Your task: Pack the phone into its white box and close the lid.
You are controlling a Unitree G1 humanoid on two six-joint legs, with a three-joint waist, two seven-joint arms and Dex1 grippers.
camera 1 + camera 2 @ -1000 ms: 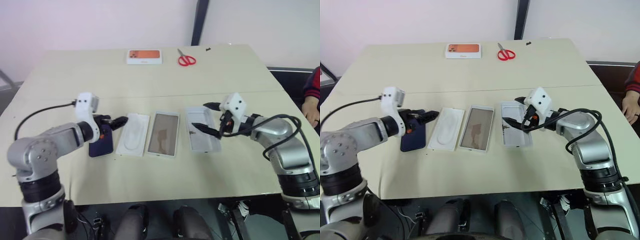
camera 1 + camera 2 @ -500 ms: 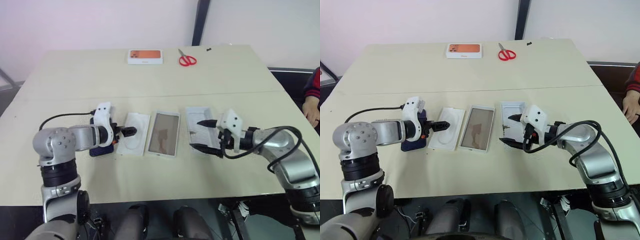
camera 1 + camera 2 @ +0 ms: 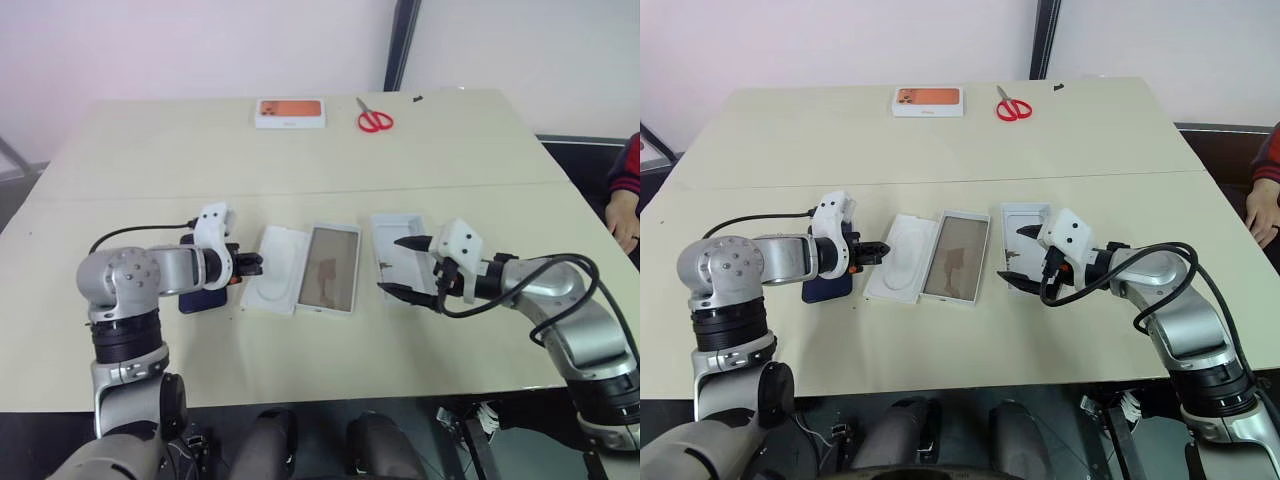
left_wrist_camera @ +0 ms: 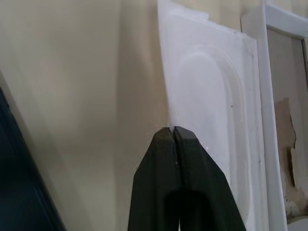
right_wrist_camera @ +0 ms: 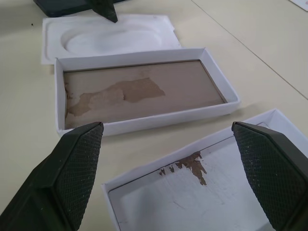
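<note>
Three white pieces are lying in a row near the front of the bench (image 3: pixel 300 370), between the two arms. On the robot's left, the phone (image 3: pixel 205 296) is lying flat, dark navy, mostly hidden under the left gripper (image 3: pixel 257 265), so its camera corner cannot be made out. The left fingers (image 4: pixel 178 159) are pressed together, their tips sitting at the left edge of the moulded tray (image 3: pixel 276 283), a thin white insert with an oval hollow; whether they are pinching that edge cannot be told. The tray is lying slightly askew, its right side touching the white box (image 3: pixel 328 268), which is sitting open and upward, showing a brown floor with a torn, lighter patch. Just beyond the box, toward the robot's right, the lid (image 3: pixel 398 256) is lying inside up, plain white with a small brown scuff. The right gripper (image 3: pixel 408 268) is hovering over the lid's near end, its fingers (image 5: pixel 72 168) spread wide and holding nothing, partly covering that end from above.

Farther back, well apart from all this, a white box with an orange picture (image 3: pixel 289 112) is resting near the far edge, and red-handled scissors (image 3: pixel 373 119) are lying just beside it. At the right border a person's hand and dark sleeve (image 3: pixel 625 200) are showing.
</note>
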